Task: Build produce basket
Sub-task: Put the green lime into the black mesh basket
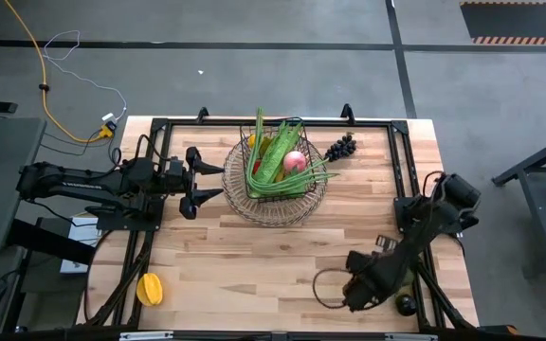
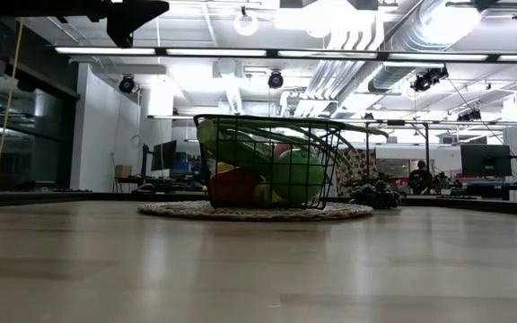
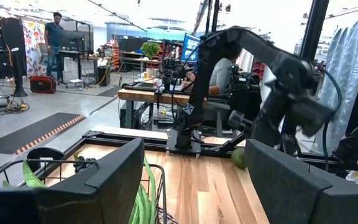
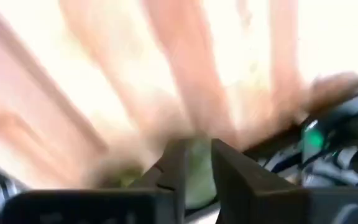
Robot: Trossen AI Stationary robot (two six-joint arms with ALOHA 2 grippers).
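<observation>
With a pale green fruit [image 4: 197, 171] beyond my empty right gripper [image 1: 356, 289] fingers, I sit low at the near right part of the table [image 1: 254, 256], because that is where this piece lies, well apart from the basket [image 1: 278, 194]. What fruit it is I cannot tell (the wrist view is smeared); it looks greenish and rounded, with the jaws nearly shut short of it.

My left gripper [image 1: 207, 185] waits just beside the basket's left rim, fingers spread wide and holding nothing, probably kept there to steady the wire or stay clear of the drop.

Inside the basket sit long green beans [image 1: 287, 175], a pink apple [image 1: 294, 161] and more produce. Dark grapes [image 1: 339, 148] lie on the table just beyond its right rim. An orange-yellow fruit [image 1: 150, 288] lies near the front left corner, a small dark round thing [image 1: 405, 304] close by my right arm. Between my right gripper and the basket I see open wood; the tall beans leaning over the rim could crowd the drop.
</observation>
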